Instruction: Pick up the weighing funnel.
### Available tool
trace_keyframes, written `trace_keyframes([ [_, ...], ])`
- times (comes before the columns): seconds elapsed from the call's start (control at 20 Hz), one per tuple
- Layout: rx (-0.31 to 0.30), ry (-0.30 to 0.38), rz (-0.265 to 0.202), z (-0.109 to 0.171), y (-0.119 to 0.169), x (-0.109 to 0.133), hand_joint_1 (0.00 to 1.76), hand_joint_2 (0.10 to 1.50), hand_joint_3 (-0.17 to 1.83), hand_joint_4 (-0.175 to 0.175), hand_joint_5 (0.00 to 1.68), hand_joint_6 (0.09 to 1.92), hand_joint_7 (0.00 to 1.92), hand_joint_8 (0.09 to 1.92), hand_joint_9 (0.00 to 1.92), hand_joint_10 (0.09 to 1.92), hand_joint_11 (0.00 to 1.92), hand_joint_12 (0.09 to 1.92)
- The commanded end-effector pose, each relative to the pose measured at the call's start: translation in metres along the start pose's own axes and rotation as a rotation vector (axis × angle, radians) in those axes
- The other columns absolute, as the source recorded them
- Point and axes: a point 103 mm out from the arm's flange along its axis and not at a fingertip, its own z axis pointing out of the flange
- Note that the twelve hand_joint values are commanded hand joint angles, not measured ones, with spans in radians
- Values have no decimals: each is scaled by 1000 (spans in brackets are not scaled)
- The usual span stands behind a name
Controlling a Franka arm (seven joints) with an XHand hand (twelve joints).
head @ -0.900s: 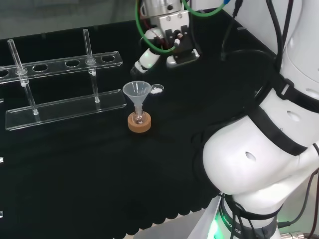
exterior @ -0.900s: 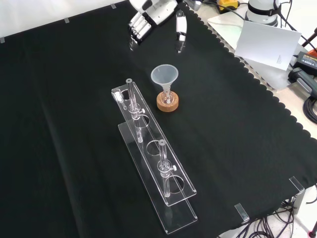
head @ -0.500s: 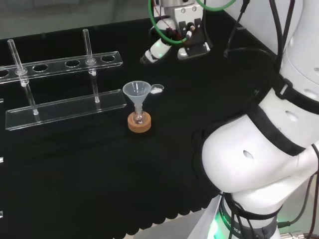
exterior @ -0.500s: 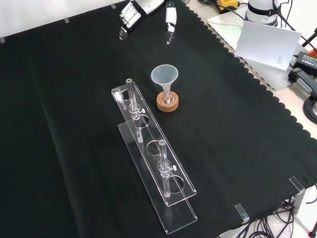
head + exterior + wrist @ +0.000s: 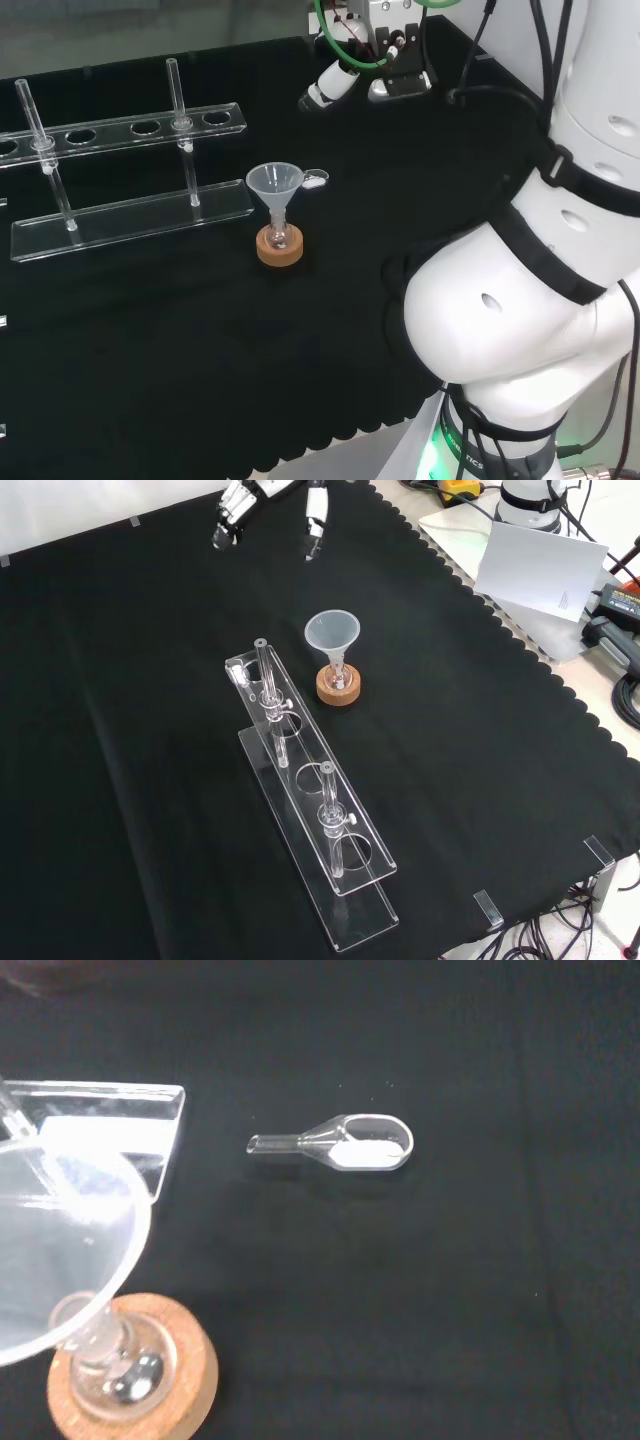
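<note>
**A:** Where does the weighing funnel [image 5: 315,180] lie?

**B:** On the black cloth of the table [image 5: 150,340], flat on its side. In the head view it is a small pale glint just to the right of the funnel [image 5: 275,182], close to its rim but apart from it.

**A:** Does the wrist view tell more?

**B:** Yes, its shape. There the weighing funnel [image 5: 365,1145] is a clear scoop with a short stem, and the stem points toward the corner of the clear rack [image 5: 110,1120]. A white patch sits in the scoop; I cannot tell whether it is powder or glare. The funnel [image 5: 60,1230] looms large beside it, its stem in the small flask [image 5: 110,1370] on the cork ring [image 5: 190,1380].

**A:** And the robot hand [image 5: 335,80]?

**B:** In the head view it is at the top, past the weighing funnel and well apart from it. The front view shows its pose better: the robot hand [image 5: 232,505] comes in at the top edge with fingers straight, the thumb [image 5: 315,520] spread away from them and nothing between.

**A:** What else does the front view give?

**B:** The rack [image 5: 310,820] lengthwise, with two tubes upright in it, just left of the funnel [image 5: 332,632] on its cork ring [image 5: 338,688].
</note>
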Motion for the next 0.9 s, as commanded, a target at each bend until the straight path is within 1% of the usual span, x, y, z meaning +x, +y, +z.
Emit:
trace_keyframes([
  [0.05,-16,36,-5,0,31,-22,702,759,229,-74,358,87,199,741,558,654,386,1328],
  [0.25,-19,45,-19,6,48,-30,735,749,258,-68,409,87,253,738,613,629,427,1309],
  [0.45,-3,30,-17,16,70,-36,791,736,288,-60,479,87,309,735,658,607,459,1294],
  [0.9,24,47,-33,49,106,-43,831,715,341,-51,558,105,379,732,706,581,493,1279],
])
